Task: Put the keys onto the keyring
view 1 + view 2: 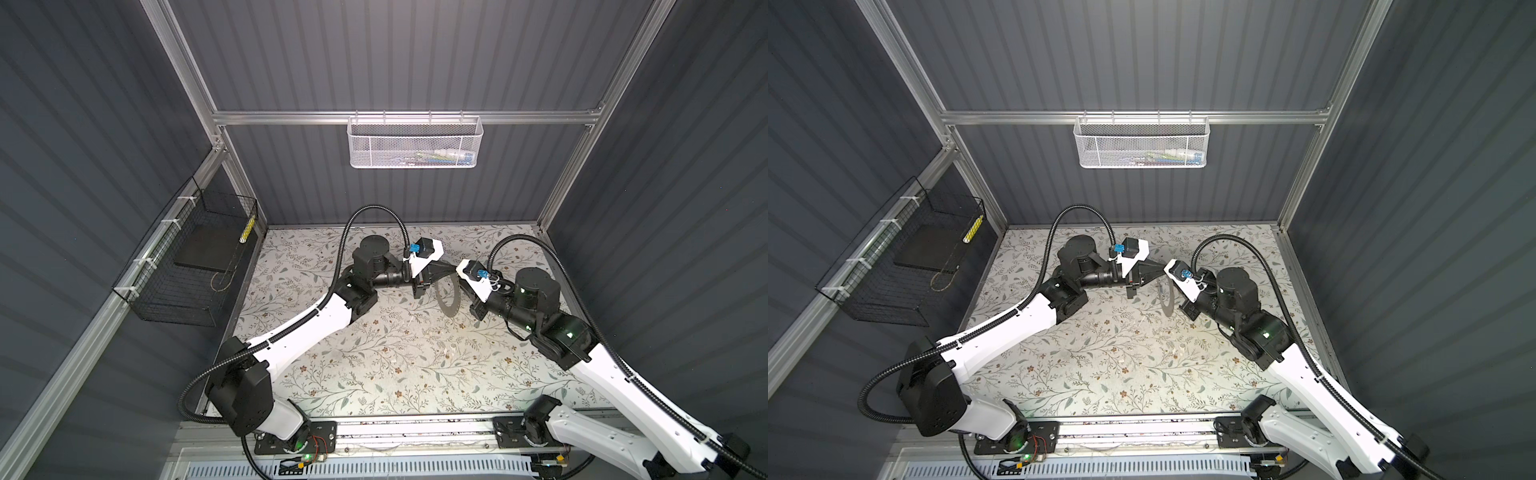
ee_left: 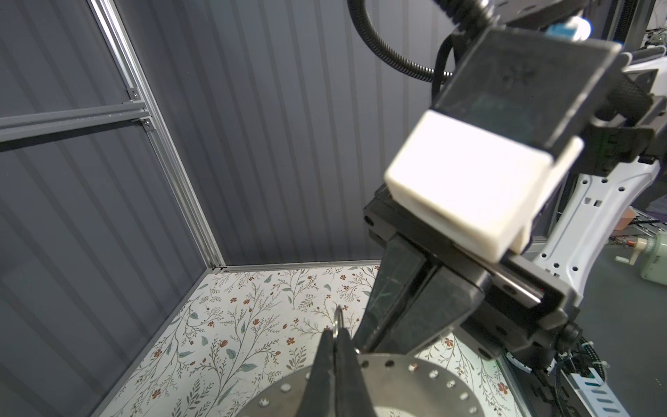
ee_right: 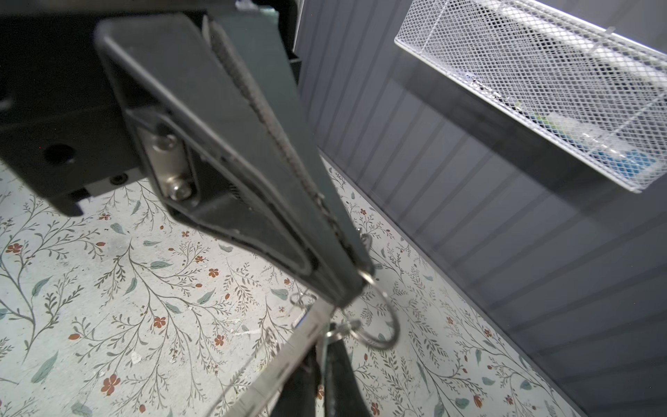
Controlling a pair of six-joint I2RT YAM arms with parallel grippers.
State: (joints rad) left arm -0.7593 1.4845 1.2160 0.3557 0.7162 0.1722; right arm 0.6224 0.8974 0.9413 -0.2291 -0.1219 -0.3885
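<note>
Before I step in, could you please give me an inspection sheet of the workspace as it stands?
Surface: floral mat, a few pale specks.
Job's things: keyring, large, grey and holed, upright on edge between the arms; keys: nothing seen.
Clutter: nothing seen.
Grippers: left gripper shut on a small wire ring; right gripper shut on a small wire ring beside the keyring's rim.
Cables: black conduits arch over both arms, away from the fingertips.
Surroundings: grey ribbed walls; white mesh basket on the back rail, contents unclear; black wire basket on the left wall.
</note>
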